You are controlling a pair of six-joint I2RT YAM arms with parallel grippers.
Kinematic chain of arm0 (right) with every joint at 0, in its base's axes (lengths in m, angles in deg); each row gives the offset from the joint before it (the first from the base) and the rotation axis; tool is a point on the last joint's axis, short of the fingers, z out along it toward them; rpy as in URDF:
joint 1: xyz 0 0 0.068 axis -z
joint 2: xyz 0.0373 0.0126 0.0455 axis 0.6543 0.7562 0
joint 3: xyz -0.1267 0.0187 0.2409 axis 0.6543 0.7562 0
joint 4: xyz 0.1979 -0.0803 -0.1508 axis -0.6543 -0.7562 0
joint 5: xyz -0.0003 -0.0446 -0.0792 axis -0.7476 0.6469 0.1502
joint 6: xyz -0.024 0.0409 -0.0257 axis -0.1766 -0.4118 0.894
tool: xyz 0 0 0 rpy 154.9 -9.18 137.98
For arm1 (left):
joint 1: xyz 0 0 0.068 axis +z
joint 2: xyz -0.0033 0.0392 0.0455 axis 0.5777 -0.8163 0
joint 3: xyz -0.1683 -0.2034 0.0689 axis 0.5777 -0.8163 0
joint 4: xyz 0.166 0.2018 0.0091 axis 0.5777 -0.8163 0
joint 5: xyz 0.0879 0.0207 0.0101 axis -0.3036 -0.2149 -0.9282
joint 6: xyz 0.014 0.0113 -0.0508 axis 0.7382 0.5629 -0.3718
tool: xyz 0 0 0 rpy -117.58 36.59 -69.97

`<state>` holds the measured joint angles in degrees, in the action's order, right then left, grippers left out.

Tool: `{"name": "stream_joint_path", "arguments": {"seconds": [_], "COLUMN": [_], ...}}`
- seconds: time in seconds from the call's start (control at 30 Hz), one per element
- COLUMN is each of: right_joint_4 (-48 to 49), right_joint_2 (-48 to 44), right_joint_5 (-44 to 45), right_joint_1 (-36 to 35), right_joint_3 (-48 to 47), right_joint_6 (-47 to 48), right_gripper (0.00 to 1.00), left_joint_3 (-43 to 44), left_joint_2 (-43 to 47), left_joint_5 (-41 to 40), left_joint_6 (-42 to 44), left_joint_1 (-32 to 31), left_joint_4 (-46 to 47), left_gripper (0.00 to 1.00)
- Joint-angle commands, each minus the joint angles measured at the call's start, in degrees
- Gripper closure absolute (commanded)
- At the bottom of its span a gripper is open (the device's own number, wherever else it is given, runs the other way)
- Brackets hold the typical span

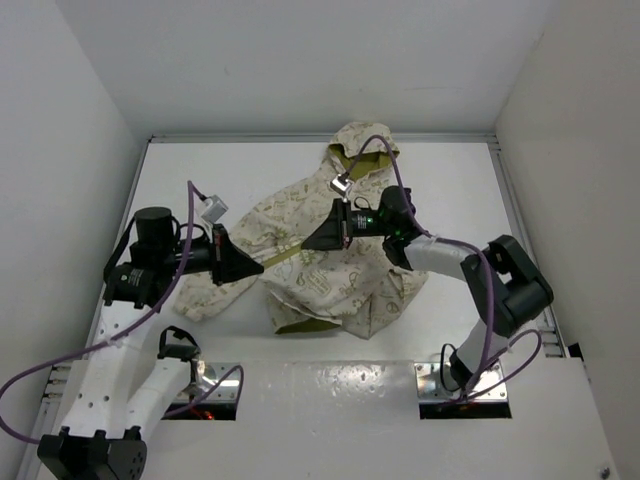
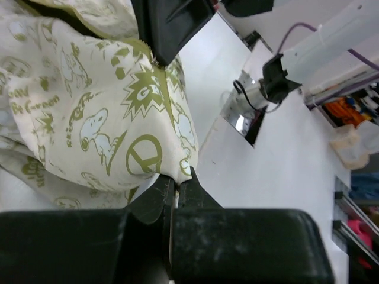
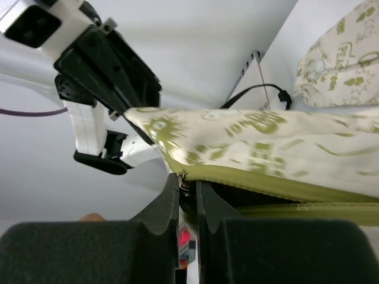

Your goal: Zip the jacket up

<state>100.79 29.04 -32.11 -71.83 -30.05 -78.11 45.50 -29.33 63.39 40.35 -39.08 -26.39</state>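
Note:
The cream jacket (image 1: 340,285) with olive doodle print lies crumpled mid-table, its hood (image 1: 362,142) toward the back wall. My left gripper (image 1: 258,268) is shut on the jacket's bottom corner, and cream fabric (image 2: 100,112) bulges out from between its tips (image 2: 175,182). My right gripper (image 1: 306,245) is a short way right of it, shut on the zipper pull (image 3: 186,184) at the end of the olive zipper strip (image 3: 266,184). The strip (image 1: 284,256) runs taut between the two grippers. Each wrist view shows the other gripper close ahead.
White walls close in the white table (image 1: 200,175) on the left, back and right. Two open slots (image 1: 462,385) with the arm bases sit at the near edge. Purple cables (image 1: 395,165) loop over the right arm and beside the left arm.

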Motion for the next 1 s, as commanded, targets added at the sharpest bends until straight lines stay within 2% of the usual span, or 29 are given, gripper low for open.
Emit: {"name": "stream_joint_path", "arguments": {"seconds": [0.0, 0.13, 0.43, 0.6, 0.73, 0.87, 0.97], "right_joint_4": [7.20, 14.26, 9.78, 9.34, 10.22, 22.66, 24.81], "right_joint_2": [4.52, 10.58, 14.55, 17.19, 20.35, 26.04, 28.86], "right_joint_5": [0.88, -1.76, -7.03, -10.72, -17.22, -23.27, -26.36], "right_joint_1": [5.73, 8.90, 16.19, 21.99, 25.94, 30.51, 33.59], "right_joint_3": [-2.13, -5.21, -8.99, -10.84, -13.73, -17.60, -20.33], "right_joint_6": [-3.32, -10.26, -8.43, -7.90, -8.60, -16.67, -19.15], "right_gripper": [1.00, 1.00, 1.00, 1.00, 1.00, 1.00, 1.00], "left_joint_3": [3.79, 5.63, 9.75, 12.66, 13.98, 15.12, 15.12], "left_joint_2": [4.73, 7.11, 8.17, 8.17, 8.17, 7.64, 7.11], "left_joint_5": [3.63, 1.61, 0.29, -0.23, -0.23, -0.23, 0.29], "left_joint_6": [5.45, 4.93, 1.58, 4.04, 5.80, 6.94, 7.56], "left_joint_1": [1.68, 1.68, 2.21, 3.44, 3.96, 4.49, 4.50], "left_joint_4": [-7.84, -8.47, -11.00, -14.44, -16.98, -17.69, -18.22], "left_gripper": [1.00, 1.00, 1.00, 1.00, 1.00, 1.00, 1.00]}}
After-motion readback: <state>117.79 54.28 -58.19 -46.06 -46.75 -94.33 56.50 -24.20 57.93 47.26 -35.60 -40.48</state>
